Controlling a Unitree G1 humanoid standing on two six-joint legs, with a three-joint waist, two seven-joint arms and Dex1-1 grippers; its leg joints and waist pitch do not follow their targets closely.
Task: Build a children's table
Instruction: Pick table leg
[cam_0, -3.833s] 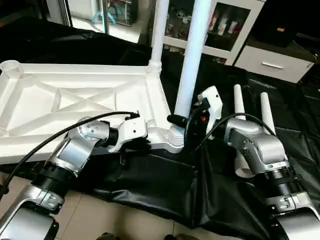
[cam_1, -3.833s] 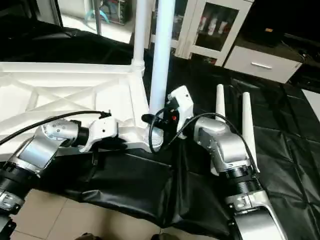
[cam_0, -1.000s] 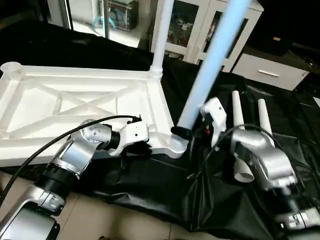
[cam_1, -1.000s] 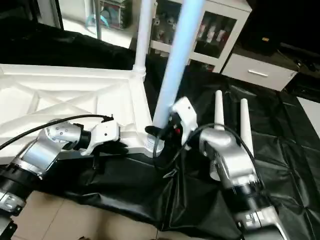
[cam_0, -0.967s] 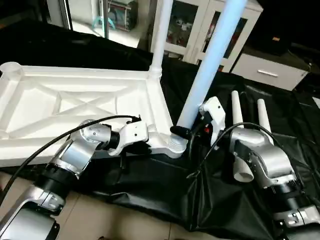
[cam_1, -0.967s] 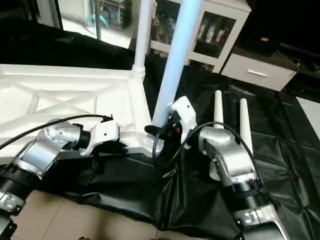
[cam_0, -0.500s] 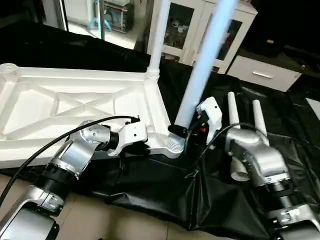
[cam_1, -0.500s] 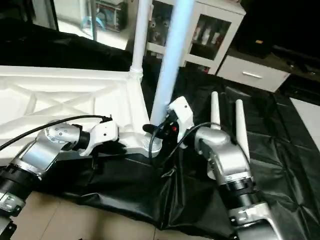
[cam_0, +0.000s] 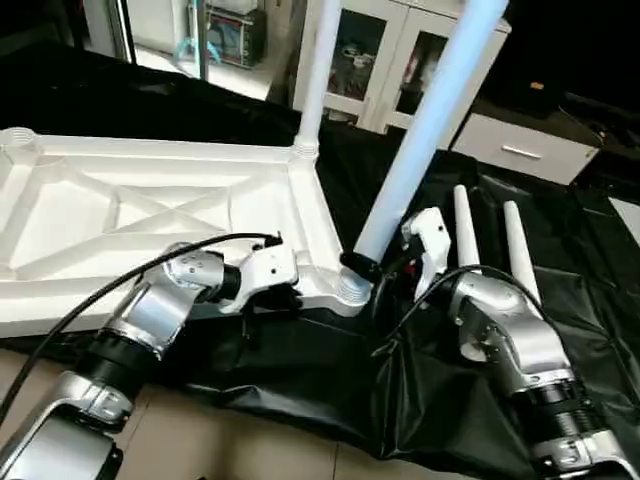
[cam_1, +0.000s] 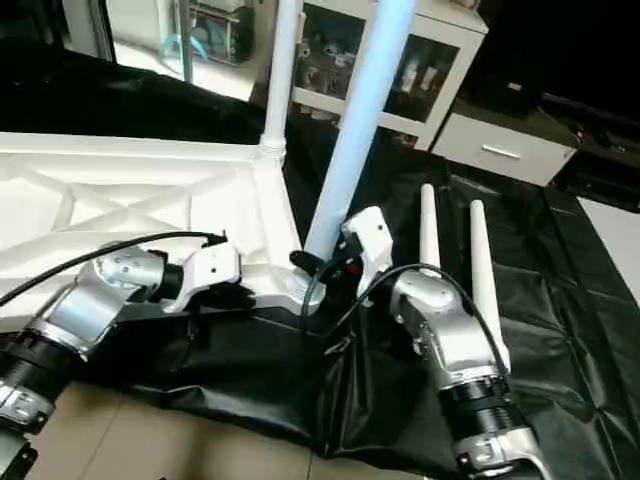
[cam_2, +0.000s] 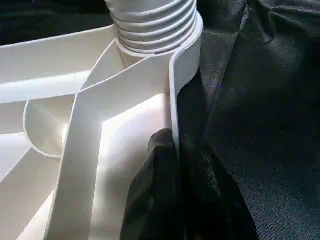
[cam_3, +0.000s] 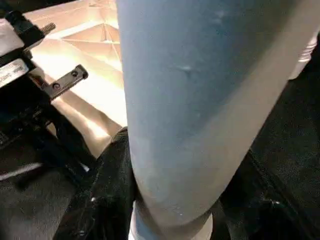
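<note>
1. Two grippers are engaged at the near corner: the left gripper (cam_2: 172, 165) is clamped shut on the rim of the tabletop (cam_0: 150, 215), and the right gripper (cam_0: 372, 272) is closed around the base of the tilted leg (cam_0: 420, 140).
2. Cross-threading is judged likely, since the leg leans away from the ribbed corner socket (cam_2: 152, 25); a slip on smooth plastic is also possible.
3. Two spare legs (cam_1: 450, 265), tapered and round, are laid on the crinkled black cloth (cam_0: 300, 370).
4. One fitted leg (cam_0: 318, 70) is seen upright at the far corner.

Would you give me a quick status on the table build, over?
Left gripper pinching tabletop rim. Right gripper around tilted leg at near corner socket. Two spare legs beside right arm.
</note>
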